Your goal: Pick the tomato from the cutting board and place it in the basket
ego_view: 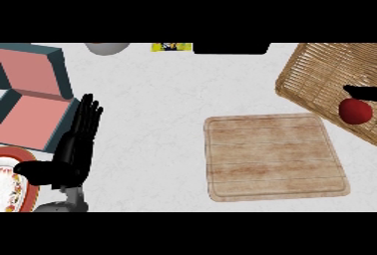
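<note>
Red and round, the tomato (355, 110) sits at about 3 o'clock in the view, inside the outline of the wicker basket (316, 69), close to the basket's 6 o'clock rim. Whether it rests on the weave or hangs just above it cannot be told. Touching the tomato at its 12 o'clock is a black sliver of the right hand (362, 92), cut off by the view's edge. So little of that hand shows that I cannot tell whether it is open or closed.

At 9 o'clock in the view, the left hand (74, 159) rises from the lower edge. Its fingers (88, 117) are straight and pressed together, pointing to 12 o'clock, with the thumb out toward 9 o'clock. They hold nothing. The tomato lies well apart from these fingers, at their 3 o'clock across the pale tabletop (162, 99).

Between the left hand and the basket, toward 4 o'clock, the wooden cutting board (273, 157) lies flat and bare, its 1 o'clock corner near the basket's rim.

A teal box (57, 64) with pink compartments stands at 10 o'clock, just beside the left fingertips. A patterned plate (9, 191) with an orange rim shows at 8 o'clock, partly under the thumb. Along the 12 o'clock edge are a grey rounded vessel (106, 48), a yellow item (171, 47) and a dark block (232, 48), all cut off by the frame.
</note>
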